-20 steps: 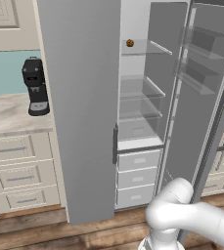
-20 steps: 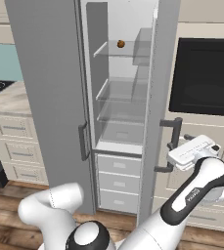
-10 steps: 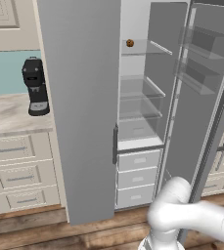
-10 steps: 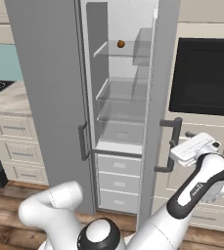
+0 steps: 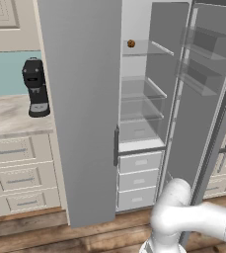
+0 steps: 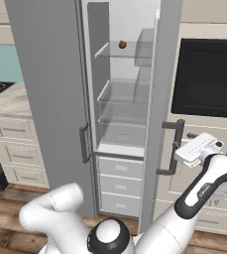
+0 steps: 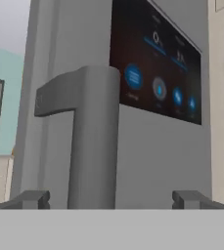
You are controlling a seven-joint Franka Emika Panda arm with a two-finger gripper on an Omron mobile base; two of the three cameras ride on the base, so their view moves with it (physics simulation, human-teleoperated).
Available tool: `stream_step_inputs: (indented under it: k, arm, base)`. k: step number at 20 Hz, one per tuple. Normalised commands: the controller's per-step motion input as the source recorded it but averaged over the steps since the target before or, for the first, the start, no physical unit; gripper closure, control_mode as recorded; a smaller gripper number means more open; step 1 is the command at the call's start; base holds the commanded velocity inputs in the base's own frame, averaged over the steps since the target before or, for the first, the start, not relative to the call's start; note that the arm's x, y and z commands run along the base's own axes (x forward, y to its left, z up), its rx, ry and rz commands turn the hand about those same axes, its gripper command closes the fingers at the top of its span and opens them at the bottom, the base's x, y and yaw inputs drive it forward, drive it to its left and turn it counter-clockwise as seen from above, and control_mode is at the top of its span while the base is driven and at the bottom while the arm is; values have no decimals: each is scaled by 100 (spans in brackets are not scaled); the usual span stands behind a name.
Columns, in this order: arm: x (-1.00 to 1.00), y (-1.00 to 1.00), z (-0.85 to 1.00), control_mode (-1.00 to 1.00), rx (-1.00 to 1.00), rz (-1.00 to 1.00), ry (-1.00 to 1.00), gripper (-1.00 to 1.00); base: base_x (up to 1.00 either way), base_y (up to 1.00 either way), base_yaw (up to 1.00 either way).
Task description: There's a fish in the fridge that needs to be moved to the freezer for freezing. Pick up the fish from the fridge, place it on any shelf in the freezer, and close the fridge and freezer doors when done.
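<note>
The claw [image 7: 108, 197] is spread apart around the fridge door's handle [image 7: 91, 141], right of the open fridge [image 6: 122, 99].

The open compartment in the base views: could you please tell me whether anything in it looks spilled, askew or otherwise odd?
Nothing stands out. The glass shelves sit level and unbroken, the grey drawers are shut, and a single round brown ball rests on the uppermost one, with no spill around it.
</note>
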Motion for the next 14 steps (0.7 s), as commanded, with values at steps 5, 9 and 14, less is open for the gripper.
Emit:
stream_step_inputs:
  k: [5,9,14]
  arm:
    - [21,19,0,-100,0,17,7,-100]
    - [10,36,0,-100,-4,17,5,-100]
    - [-17,88,0,-100,-16,14,2,-100]
  base:
    - [0,0,0]
    - [0,0,0]
    - [0,0,0]
